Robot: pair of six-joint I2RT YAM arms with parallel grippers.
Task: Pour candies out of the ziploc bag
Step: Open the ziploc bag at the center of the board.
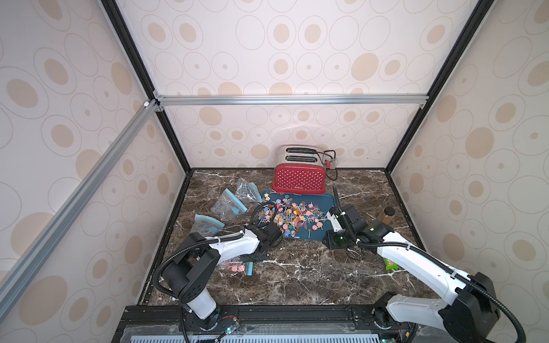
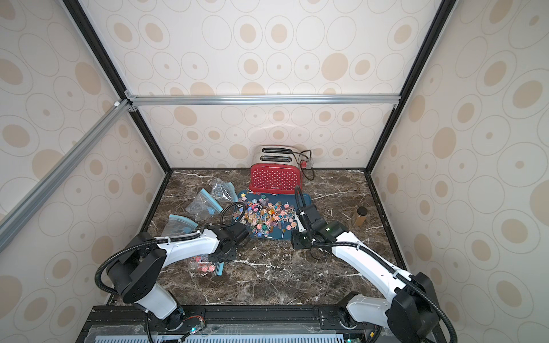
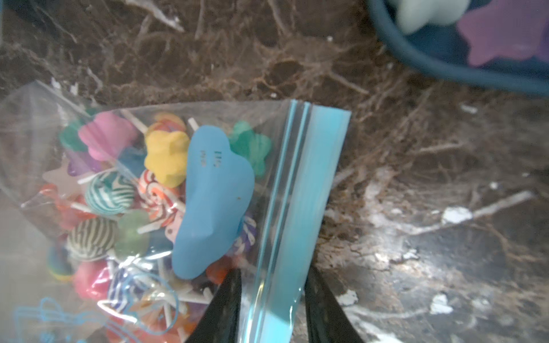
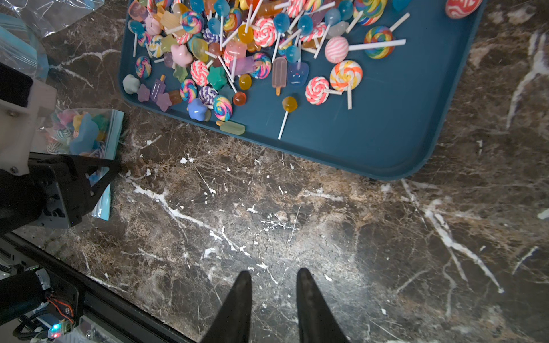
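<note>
While left jaws straddle the zip (image 3: 306, 190) of the bag (image 3: 124, 184) unclosed and right jaws gape empty, a thin pinch may slip.

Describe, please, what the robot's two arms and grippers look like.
The left arm and right arm have white shells between black joints. A black ribbed cable hose loops along each, held by white ties. The left gripper and right gripper each end in two slim, pointed black fingers.
</note>
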